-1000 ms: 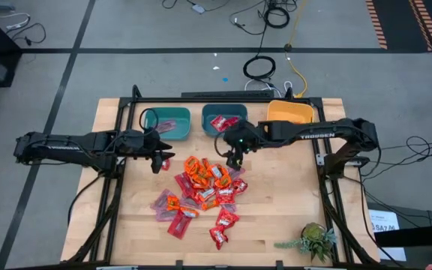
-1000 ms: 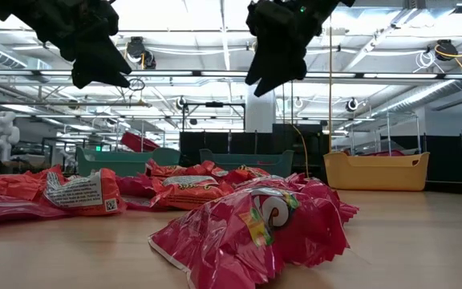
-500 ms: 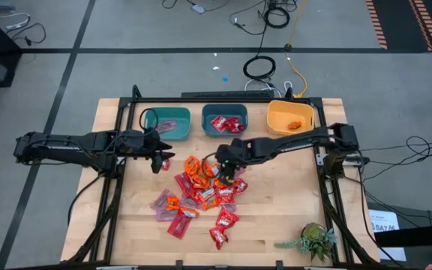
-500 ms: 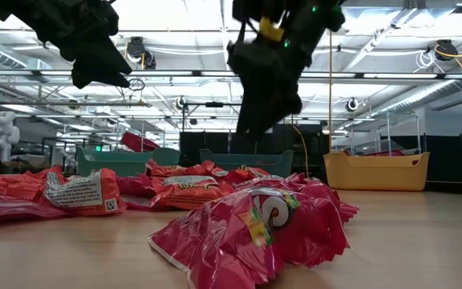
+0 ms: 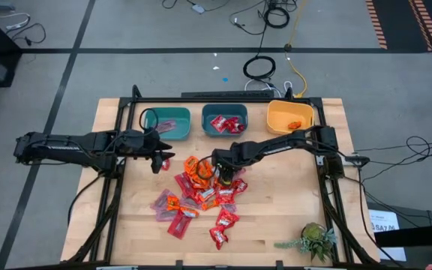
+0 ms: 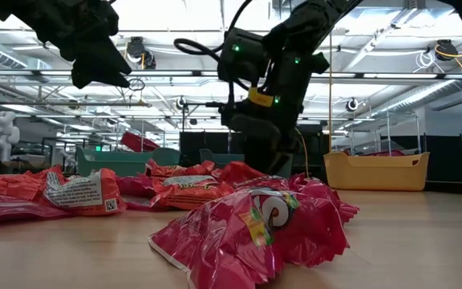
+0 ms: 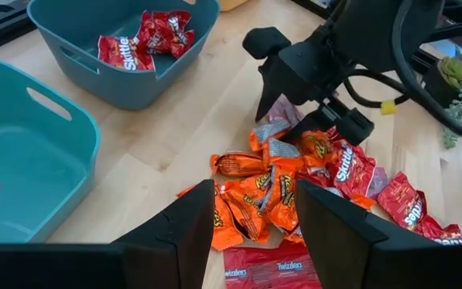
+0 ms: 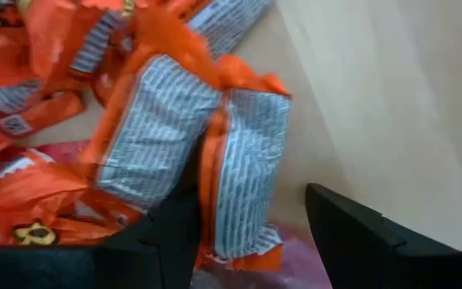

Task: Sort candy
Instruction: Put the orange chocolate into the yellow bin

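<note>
The candy (image 5: 201, 191) lies in a loose pile of red, orange and mauve packets at the table's middle, and a red packet (image 6: 255, 225) fills the front of the low view. My right gripper (image 8: 247, 201) is down at the pile's far right side (image 5: 223, 177). It is open and points steeply down, its fingers on either side of an orange packet (image 8: 231, 152) that lies silver back up. My left gripper (image 7: 255, 241) hangs open and empty above the table, left of the pile (image 5: 158, 159). My right gripper has one finger (image 8: 167, 241) by the orange packet's edge among the other packets and the other finger (image 8: 359, 237) over bare wood. I cannot tell whether either finger touches the packet. The packet lies flat on the pile.
Three bins stand in a row along the far edge. The left teal bin (image 5: 167, 122) holds a mauve packet, the middle teal bin (image 5: 224, 112) holds red packets, and the yellow bin (image 5: 289, 111) holds an orange one. A small plant (image 5: 315, 240) stands at the near right corner.
My right gripper has come down from in front of the middle bin onto the pile's far side. It has gone toward the table's near edge and tipped to point more steeply down. The candy has not moved.
</note>
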Tool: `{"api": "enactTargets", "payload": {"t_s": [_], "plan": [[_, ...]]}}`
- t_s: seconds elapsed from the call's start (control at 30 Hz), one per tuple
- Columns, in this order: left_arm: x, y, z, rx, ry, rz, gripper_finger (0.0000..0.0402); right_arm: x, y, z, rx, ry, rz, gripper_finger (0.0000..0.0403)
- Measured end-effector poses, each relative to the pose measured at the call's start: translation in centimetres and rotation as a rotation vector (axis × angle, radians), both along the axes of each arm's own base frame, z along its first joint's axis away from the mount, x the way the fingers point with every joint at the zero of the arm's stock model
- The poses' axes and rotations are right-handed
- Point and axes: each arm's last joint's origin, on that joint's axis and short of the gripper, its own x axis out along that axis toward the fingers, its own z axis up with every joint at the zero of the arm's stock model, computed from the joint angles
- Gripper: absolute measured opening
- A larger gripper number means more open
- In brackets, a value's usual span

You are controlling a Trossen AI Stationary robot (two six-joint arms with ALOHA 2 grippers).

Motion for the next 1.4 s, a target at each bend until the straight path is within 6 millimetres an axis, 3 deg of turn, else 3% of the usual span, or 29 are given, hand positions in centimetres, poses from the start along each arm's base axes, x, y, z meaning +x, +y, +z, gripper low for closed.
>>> {"api": "enactTargets", "payload": {"t_s": [0.1, 0.2, 0.33, 0.4, 0.57, 0.73, 0.93, 1.17, 1.4], "plan": [[0.0, 0.0, 0.0, 0.0, 0.0, 0.0, 0.0183, -0.1, 0.0, 0.1, -0.003, 0.003, -0.001, 0.0173], [0.0, 0.0, 0.0, -0.002, 0.0, 0.002, 0.0183, -0.3, 0.0, 0.7, 0.012, -0.007, -0.027, 0.0117], [0.0, 0.0, 0.0, -0.002, 0.0, 0.001, 0.0183, -0.6, 0.2, 2.8, 0.048, -0.064, -0.081, 0.0032], [0.0, 0.0, 0.0, -0.002, 0.0, 0.001, 0.0183, -0.9, 0.3, 4.0, 0.057, -0.093, -0.108, 0.0014], [0.0, 0.0, 0.0, -0.002, 0.0, 0.001, 0.0183, -2.1, 0.6, 7.6, 0.105, -0.175, -0.217, 0.0024], [0.0, 0.0, 0.0, -0.001, 0.0, 0.001, 0.0183, -3.5, 1.2, 10.9, 0.128, -0.261, -0.297, 0.001], [0.0, 0.0, 0.0, 0.051, 0.006, -0.014, 0.0183, -6.6, 1.3, 14.4, 0.089, -0.295, -0.464, 0.0008], [0.0, 0.0, 0.0, 0.119, 0.022, -0.086, 0.0183, -10.9, 0.7, 16.4, 0.016, -0.179, -0.612, 0.0006], [0.0, -0.1, 0.0, 0.124, 0.022, -0.132, 0.0183, -13.9, -1.6, 17.8, -0.088, -0.127, -0.623, 0.0005]]}}
